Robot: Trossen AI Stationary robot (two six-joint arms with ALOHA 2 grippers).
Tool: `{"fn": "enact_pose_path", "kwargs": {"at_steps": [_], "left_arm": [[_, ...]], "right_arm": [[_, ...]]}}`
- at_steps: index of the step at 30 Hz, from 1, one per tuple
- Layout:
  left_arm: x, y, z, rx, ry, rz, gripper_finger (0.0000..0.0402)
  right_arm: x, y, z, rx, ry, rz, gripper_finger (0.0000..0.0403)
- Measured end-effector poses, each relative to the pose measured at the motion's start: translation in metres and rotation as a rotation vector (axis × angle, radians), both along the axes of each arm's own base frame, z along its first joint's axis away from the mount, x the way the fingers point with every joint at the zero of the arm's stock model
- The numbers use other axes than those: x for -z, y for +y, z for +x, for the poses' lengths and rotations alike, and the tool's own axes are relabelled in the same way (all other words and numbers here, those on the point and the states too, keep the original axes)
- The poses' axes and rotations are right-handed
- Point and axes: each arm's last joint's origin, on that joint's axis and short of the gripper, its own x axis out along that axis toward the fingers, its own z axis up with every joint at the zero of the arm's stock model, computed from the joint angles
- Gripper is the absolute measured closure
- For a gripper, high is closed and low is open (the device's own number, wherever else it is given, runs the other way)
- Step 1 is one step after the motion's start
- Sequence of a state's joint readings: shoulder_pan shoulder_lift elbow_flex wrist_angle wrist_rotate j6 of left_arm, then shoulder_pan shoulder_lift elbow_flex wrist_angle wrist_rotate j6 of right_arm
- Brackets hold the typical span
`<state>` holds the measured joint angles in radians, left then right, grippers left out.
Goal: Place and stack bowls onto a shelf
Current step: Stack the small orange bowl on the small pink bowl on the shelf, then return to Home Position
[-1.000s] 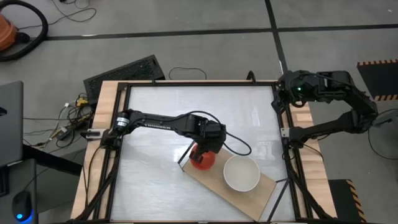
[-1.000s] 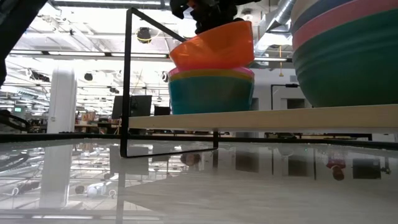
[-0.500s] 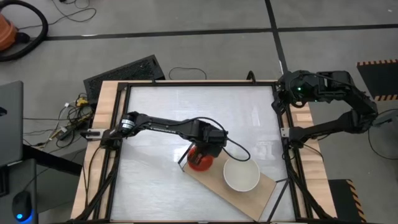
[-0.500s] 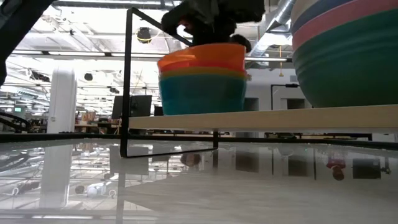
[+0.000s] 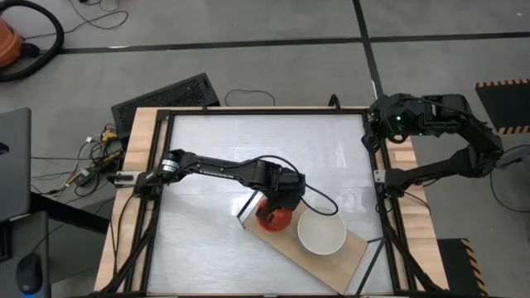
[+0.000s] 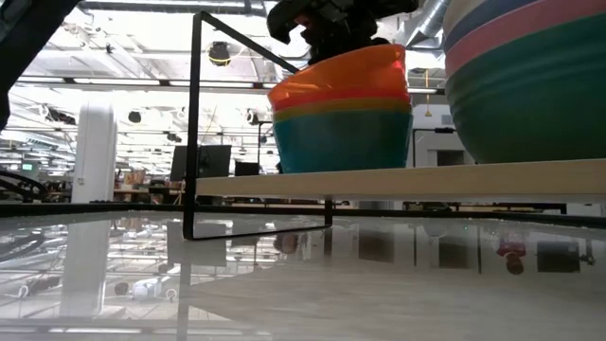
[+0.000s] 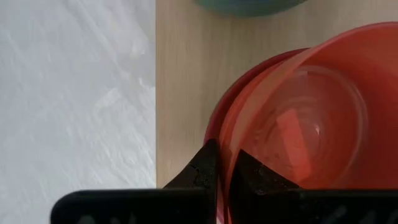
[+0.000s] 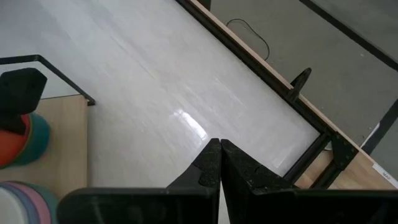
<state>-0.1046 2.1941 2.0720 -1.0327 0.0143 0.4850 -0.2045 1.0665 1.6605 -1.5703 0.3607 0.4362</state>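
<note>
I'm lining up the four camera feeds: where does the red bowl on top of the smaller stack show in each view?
High view: red bowl at the shelf's upper-left end, under the left hand.
Low view: upper centre, tilted on the cyan bowl.
Left wrist view: fills the right side, rim between the fingers.
Right wrist view: left edge.
Shared landmark: the shelf.
</note>
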Motion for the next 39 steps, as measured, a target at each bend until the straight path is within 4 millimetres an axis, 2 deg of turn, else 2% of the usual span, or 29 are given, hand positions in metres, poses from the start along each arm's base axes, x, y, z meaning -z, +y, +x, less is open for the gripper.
{"fn": "enact_pose_path", "kwargs": {"at_steps": [8, 18, 20, 27, 31, 34, 37, 39], "left_arm": [[0.0, -0.001, 0.0, 0.003, -0.001, 0.024, 0.0389], [0.001, -0.002, -0.002, 0.004, 0.014, 0.043, 0.03], [-0.005, -0.002, -0.003, -0.011, 0.02, 0.045, 0.0288], [-0.051, -0.001, -0.002, -0.032, -0.098, 0.038, 0.0278], [-0.085, 0.003, -0.01, -0.143, -0.205, 0.127, 0.0278], [-0.124, 0.011, -0.031, -0.211, -0.34, 0.16, 0.0278], [-0.177, 0.026, -0.065, -0.305, -0.495, 0.123, 0.0278], [-0.204, 0.039, -0.089, -0.377, -0.572, 0.088, 0.0278]], "right_arm": [[0.0, 0.0, 0.0, 0.0, 0.0, 0.0, 0.0372], [0.0, 0.0, 0.0, 0.0, 0.0, 0.0, 0.0372], [0.0, 0.0, 0.0, 0.0, 0.0, 0.0, 0.0372], [0.0, 0.0, 0.0, 0.0, 0.0, 0.001, 0.0372], [0.0, 0.0, 0.0, -0.001, 0.0, 0.0, 0.0372], [0.0, 0.0, 0.0, -0.007, 0.004, -0.004, 0.0372], [0.0, 0.0, 0.0, -0.018, 0.01, -0.011, 0.0372], [0.0, 0.0, 0.0, -0.019, 0.006, -0.013, 0.0372]]}}
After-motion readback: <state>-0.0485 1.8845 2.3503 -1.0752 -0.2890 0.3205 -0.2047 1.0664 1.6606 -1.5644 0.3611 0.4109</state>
